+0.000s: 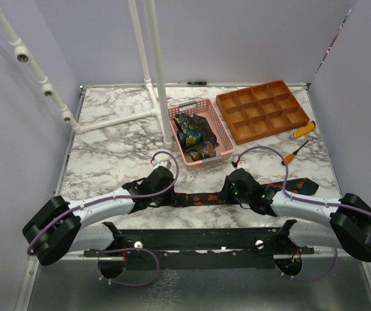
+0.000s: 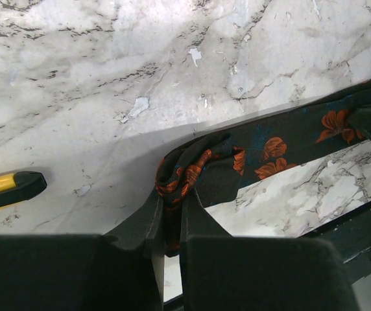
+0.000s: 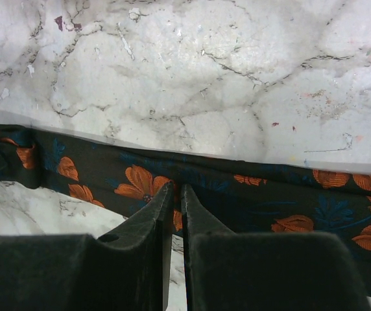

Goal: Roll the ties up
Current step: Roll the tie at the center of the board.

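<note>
surface: veined marble table (image 1: 107,155); walls (image 1: 237,39): plain lilac; tie (image 1: 198,199): seemingly flat

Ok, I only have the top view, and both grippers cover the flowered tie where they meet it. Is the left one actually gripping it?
Observer: Yes, the left wrist view shows the left gripper shut on the end of the flowered tie.
Operator: And the right?
Observer: The right wrist view shows the right gripper closed on the tie's edge, partway along the strip.
Operator: Is the fabric flat?
Observer: Bunched into folds at the left gripper; flat at the right.
</note>
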`<state>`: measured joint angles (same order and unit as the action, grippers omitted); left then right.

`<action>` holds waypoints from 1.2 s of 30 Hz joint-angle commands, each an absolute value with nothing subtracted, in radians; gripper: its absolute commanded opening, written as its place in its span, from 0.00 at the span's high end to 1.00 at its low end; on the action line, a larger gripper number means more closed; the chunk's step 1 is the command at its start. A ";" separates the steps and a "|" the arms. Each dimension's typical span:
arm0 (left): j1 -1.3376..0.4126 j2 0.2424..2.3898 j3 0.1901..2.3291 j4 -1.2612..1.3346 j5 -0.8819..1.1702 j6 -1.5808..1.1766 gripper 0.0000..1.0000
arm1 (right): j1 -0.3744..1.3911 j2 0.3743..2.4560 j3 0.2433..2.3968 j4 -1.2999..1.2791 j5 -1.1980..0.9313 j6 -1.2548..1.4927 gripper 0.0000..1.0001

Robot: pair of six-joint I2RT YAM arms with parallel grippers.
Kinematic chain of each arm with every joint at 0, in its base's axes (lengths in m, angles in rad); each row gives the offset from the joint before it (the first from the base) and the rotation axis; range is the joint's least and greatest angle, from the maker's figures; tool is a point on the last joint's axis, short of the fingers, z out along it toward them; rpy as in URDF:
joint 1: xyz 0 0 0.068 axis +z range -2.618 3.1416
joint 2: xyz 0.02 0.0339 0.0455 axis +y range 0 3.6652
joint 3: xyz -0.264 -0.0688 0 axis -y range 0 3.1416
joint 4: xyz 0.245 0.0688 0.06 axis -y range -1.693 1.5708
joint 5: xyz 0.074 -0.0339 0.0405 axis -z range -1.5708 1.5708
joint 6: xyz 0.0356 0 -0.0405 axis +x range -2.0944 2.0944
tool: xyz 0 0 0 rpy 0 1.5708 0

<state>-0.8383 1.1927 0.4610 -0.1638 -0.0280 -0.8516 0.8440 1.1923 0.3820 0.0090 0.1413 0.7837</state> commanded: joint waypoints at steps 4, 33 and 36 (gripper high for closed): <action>-0.836 1.197 0.509 -0.252 -0.104 -0.827 1.00 | 0.844 1.200 0.380 -0.091 0.108 0.747 0.87; -0.994 1.509 0.969 -0.966 -0.699 -0.779 1.00 | 0.844 1.050 0.393 -0.151 0.136 0.815 0.70; -1.046 1.585 1.003 -1.015 -0.748 -0.823 1.00 | 0.844 1.028 0.373 -0.160 0.148 0.846 0.70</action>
<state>-0.9836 1.4998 0.9531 -0.8898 -0.6067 -0.7612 0.8440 1.0611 0.4046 -0.1230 0.1188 0.8036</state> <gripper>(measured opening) 0.082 0.296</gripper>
